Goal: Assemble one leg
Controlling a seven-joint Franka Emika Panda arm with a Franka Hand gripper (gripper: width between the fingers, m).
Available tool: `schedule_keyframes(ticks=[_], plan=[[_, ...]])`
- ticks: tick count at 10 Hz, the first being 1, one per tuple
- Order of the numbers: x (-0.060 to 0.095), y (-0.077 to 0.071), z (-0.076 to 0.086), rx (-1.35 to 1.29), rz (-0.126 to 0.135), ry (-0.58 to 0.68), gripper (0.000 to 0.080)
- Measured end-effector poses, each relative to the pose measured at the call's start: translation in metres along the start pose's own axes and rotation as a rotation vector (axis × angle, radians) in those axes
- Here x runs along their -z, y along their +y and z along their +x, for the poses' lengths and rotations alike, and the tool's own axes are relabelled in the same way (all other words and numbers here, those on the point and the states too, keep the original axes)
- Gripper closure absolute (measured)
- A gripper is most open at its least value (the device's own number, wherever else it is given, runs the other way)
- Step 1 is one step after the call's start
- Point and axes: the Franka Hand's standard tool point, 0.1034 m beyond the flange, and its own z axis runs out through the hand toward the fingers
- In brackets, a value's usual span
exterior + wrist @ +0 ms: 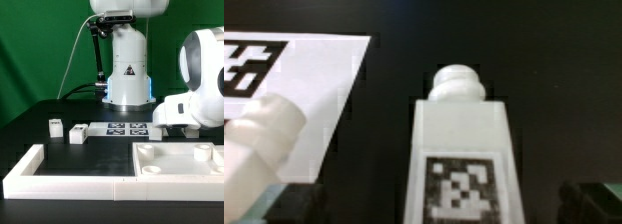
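The arm [200,75] is reaching low over the right side of the bench [40,112], its wrist pointing downward just right of the marker board [125,128]. The gripper [441,205] is hanging spread wide, its fingers [287,205] flanking the leg [455,140] without touching it. The leg is lying flat, tag upward, beside the marker board. Another small block [77,133] is sitting left of the board.

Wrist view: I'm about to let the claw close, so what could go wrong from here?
1. The claw looks open around only the tagged end of the leg, so closing may twist it.
2. Another white piece lies close beside the leg; the claw may knock it.
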Motion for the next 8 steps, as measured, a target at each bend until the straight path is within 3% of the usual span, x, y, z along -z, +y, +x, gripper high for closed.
schedule_keyframes(ticks=[3,4,5,6,8], plan=[[0.0007,-0.0001,0.0014,0.000,0.002,0.007,0.0198],[0.0007,0.0000,0.0015,-0.001,0.002,0.007,0.0373],[0.0007,0.0001,0.0015,-0.001,0.002,0.007,0.0373],[0.0007,0.0002,0.0015,-0.001,0.002,0.007,0.0511],[0.0008,0.0003,0.0015,-0.001,0.002,0.007,0.0509]])
